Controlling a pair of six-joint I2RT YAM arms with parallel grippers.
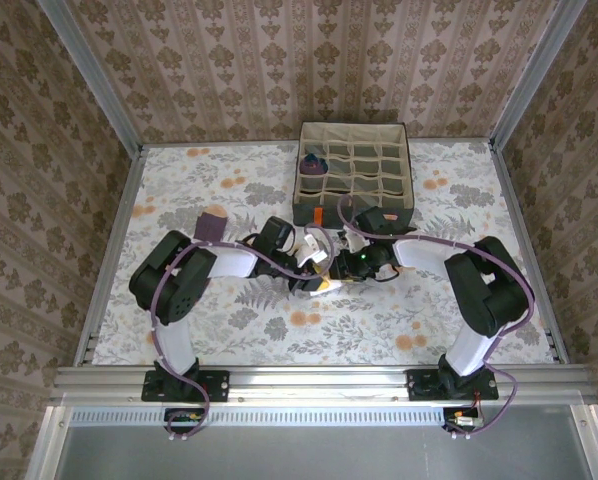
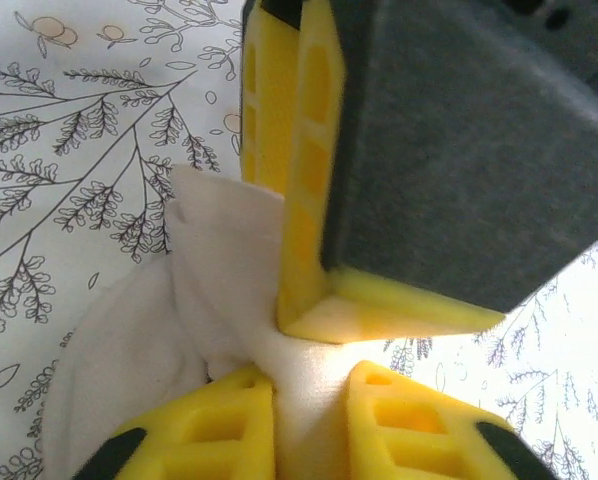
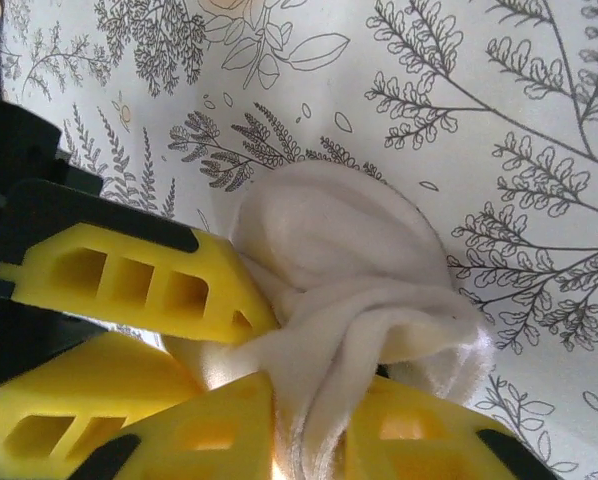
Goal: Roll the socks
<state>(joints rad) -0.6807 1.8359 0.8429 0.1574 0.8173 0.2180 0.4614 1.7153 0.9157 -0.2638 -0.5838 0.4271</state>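
Observation:
A white sock (image 3: 349,250) lies bunched on the flowered table at the middle, between both grippers. My left gripper (image 2: 311,388) is shut on a fold of the white sock (image 2: 219,260), with cloth pinched between its yellow fingers (image 2: 194,430). My right gripper (image 3: 319,405) is closing on the sock's other end, and fabric spills over its fingers (image 3: 429,440). The two grippers meet tip to tip over the sock (image 1: 329,287). A purple sock (image 1: 212,225) lies flat on the table to the left, beside the left arm. Another purple sock (image 1: 312,163) sits in a box cell.
The grey fabric box (image 1: 407,175) with beige grid cells stands at the back of the table, just beyond the grippers. Patterned walls close in the table (image 1: 459,320) on three sides. A metal rail (image 1: 319,380) runs along the near edge.

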